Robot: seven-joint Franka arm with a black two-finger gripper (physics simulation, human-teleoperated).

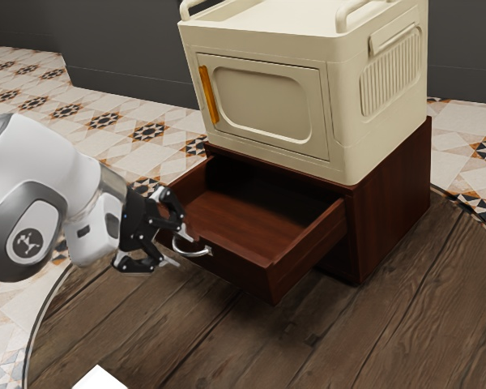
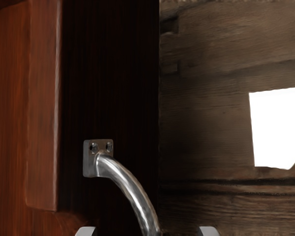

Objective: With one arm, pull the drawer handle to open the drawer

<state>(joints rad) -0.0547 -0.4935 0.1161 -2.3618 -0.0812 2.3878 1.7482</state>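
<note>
The drawer stood well out from the cabinet, under the box. Its handle was on the drawer's front, between the two fingers of the claw. Those fingers were apart, with space beside the handle, and were not clamped on it.

The likeliest failure was a slip: with no pinch, a further pull relied on a finger hooking the handle, and its smooth curve could have slid free. A pull at a slant might have jammed the drawer or twisted the claw off the handle. A forward drift of the arm could have pushed the drawer back in, and a careless retreat could have snagged a finger on the handle. Too hard a pull risked drawing the drawer off its support, or shifting the cabinet with the box on top.

Counted, there were one arm, one claw, one drawer, one handle, one cabinet and one box. The box had two rails and one orange strip. One white patch lay by the bench wood. Two screws showed at the handle's near mount.
</note>
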